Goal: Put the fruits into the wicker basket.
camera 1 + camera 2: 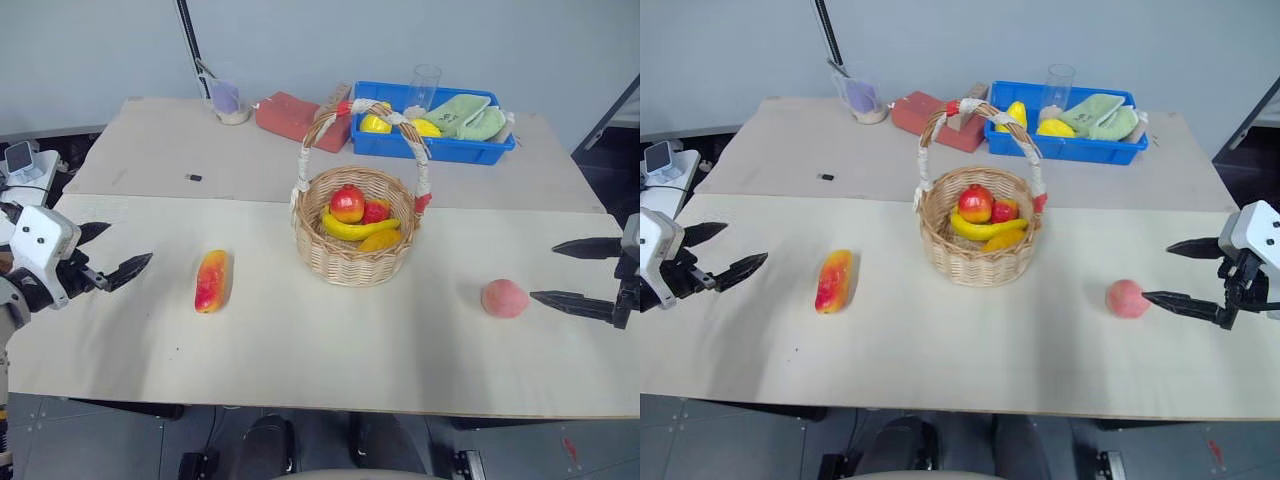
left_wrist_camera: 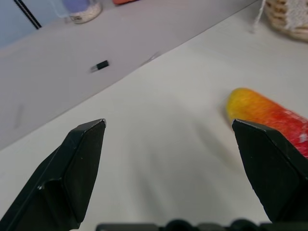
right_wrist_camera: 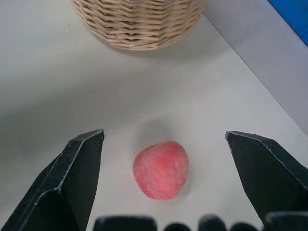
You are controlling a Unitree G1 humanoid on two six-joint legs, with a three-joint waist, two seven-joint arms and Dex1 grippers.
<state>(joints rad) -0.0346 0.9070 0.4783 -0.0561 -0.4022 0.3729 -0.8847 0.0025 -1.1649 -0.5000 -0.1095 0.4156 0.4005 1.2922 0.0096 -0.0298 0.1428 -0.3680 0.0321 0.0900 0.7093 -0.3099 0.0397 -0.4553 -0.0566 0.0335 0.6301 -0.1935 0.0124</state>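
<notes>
two fruits out on the table (image 1: 300, 350) | mango (image 1: 211, 281) lay left of wicker basket (image 1: 352, 240), near left gripper (image 1: 112, 252), fingers spread wide, nothing held | peach (image 1: 504, 298) sat right of basket, just beside right gripper (image 1: 568, 272), also spread wide, empty | basket stood mid-table, already holding other fruit

A pale counter (image 1: 300, 350) of two boards carries everything. On the near board lie the mango-like fruit (image 1: 211, 281) to the left, the wicker basket (image 1: 354, 240) in the middle and the pink peach (image 1: 504, 298) to the right, all well apart. On the far board stand a blue tray (image 1: 440, 148), a red block (image 1: 290, 116) beside it, a clear cup (image 1: 228, 100) and a small dark object (image 1: 194, 178).
</notes>
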